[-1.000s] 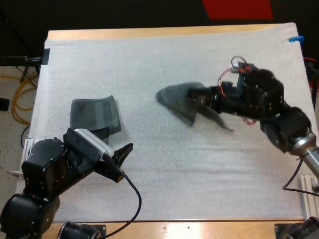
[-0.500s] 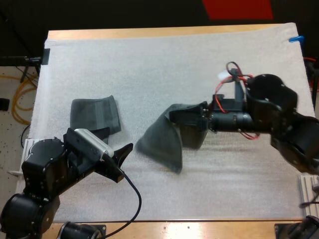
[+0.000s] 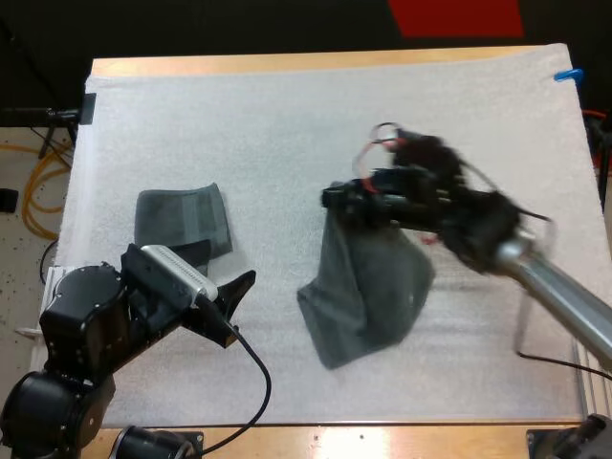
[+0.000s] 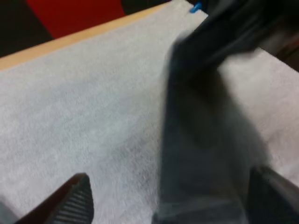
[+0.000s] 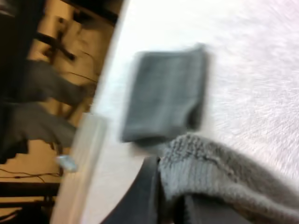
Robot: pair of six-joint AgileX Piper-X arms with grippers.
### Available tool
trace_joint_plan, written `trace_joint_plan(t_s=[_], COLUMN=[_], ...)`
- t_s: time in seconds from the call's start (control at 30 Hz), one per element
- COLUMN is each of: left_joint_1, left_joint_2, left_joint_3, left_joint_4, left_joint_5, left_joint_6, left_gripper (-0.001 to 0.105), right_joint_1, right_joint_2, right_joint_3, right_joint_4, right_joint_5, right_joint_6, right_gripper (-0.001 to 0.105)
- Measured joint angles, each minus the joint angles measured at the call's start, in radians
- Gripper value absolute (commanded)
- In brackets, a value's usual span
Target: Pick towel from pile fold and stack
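Nearest the viewer, the left pincer (image 3: 239, 308) is parked high over the white mat (image 3: 287, 124). Its two fingers are spread and hold nothing, and it has not moved in the last second. Just beyond and to its left lies the folded towel (image 3: 182, 222). This towel sits flat on the mat, clear of both pincers, and it too is unchanged.

Farther out, ahead and to the right of the left pincer, the right pincer (image 3: 335, 199) is pinching the hanging towel (image 3: 368, 287) by its upper edge.

- **Change:** A second ago this towel was held higher by the right pincer, farther toward the right side of the mat.
- **Now:** The right arm has swung toward the middle and come down. The cloth now hangs below the pincer in folds, still partly gathered.
- **Not confirmed:** Whether the lower end touches the mat cannot be told.

In the left wrist view, the cloth hangs directly ahead, between the spread fingers.

**Assessment:** The pick is complete and the towel is being shaken out for folding. A likely next step is for the left pincer to take a free edge. The fold and the placing on the folded towel are not yet done.

Beyond everything, the far edge of the wooden tabletop (image 3: 287, 63) borders the mat.
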Motion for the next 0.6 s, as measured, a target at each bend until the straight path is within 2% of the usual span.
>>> trace_joint_plan(t_s=[0.1,0.23,0.4,0.6], left_joint_1=[0.000,0.000,0.000,0.000], left_joint_2=[0.000,0.000,0.000,0.000], left_joint_3=[0.000,0.000,0.000,0.000], left_joint_4=[-0.013,-0.013,-0.013,-0.013], left_joint_5=[0.000,0.000,0.000,0.000], left_joint_6=[0.000,0.000,0.000,0.000], left_gripper=[0.067,0.067,0.067,0.067], right_joint_1=[0.000,-0.006,-0.052,-0.161], right_joint_2=[0.152,0.283,0.363,0.393], right_joint_3=[-0.005,-0.054,-0.120,-0.137], right_joint_4=[-0.157,-0.332,-0.378,-0.380], right_joint_5=[-0.057,-0.071,-0.054,-0.040], right_joint_6=[0.064,0.084,0.086,0.080], right_gripper=[0.000,0.000,0.000,0.000])
